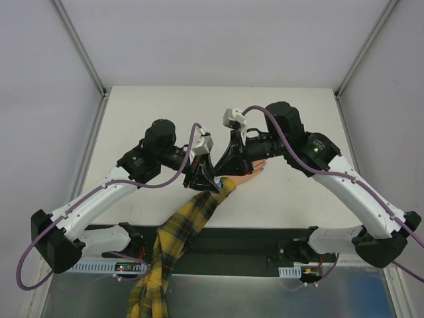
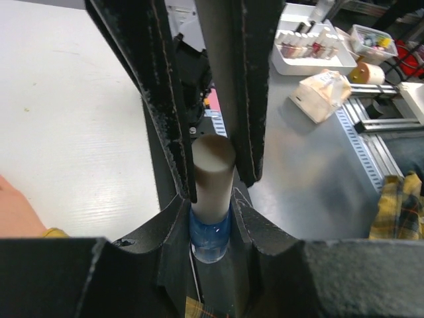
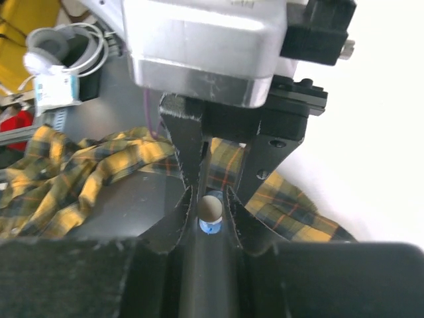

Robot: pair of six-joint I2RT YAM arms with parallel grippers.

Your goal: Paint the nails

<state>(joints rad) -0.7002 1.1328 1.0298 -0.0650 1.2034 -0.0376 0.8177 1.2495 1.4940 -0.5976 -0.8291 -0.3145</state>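
Currently, the blue bottle [image 2: 211,244] is clamped by the left gripper [image 2: 211,228]; its beige cap [image 2: 213,173] is pinched by the right gripper [image 3: 211,202], high above the hand [image 1: 256,170] on the table [image 1: 165,106].

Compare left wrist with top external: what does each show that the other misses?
Left wrist only: the small blue polish bottle's taupe cylindrical cap, and a white tray of bottles. Top external only: the left arm and right arm whole, base to wrist. Both: the yellow plaid sleeve and the peach-coloured hand.
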